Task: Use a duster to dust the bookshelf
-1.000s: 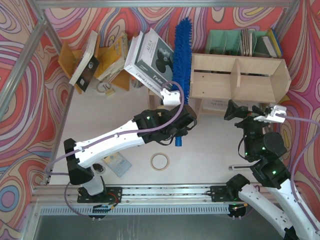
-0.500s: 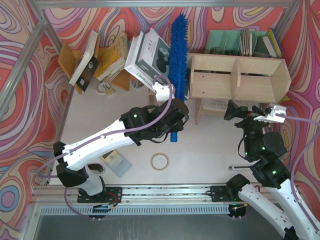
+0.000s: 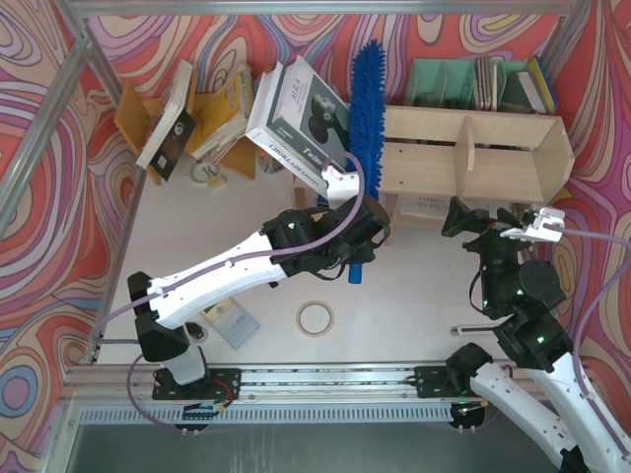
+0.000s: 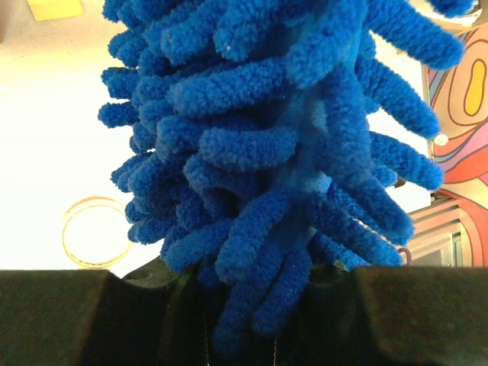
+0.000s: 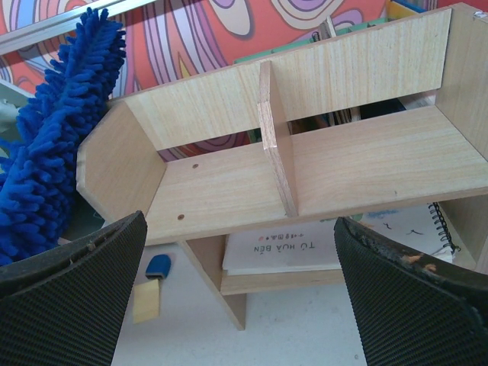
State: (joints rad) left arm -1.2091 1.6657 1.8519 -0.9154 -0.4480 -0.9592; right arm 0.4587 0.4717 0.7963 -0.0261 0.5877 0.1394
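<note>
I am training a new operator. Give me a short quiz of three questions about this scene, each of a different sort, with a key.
1. True or false: the left gripper is shut on the duster.
2. The duster's fluffy head is: A) beside the left end of the bookshelf; B) inside its right compartment; C) on its lower shelf.
3. Fill in: the right gripper has its jaws ____, holding nothing.
Key: 1 true; 2 A; 3 open.

In the left wrist view the duster [image 4: 290, 152] runs off the top, handle hidden.
</note>
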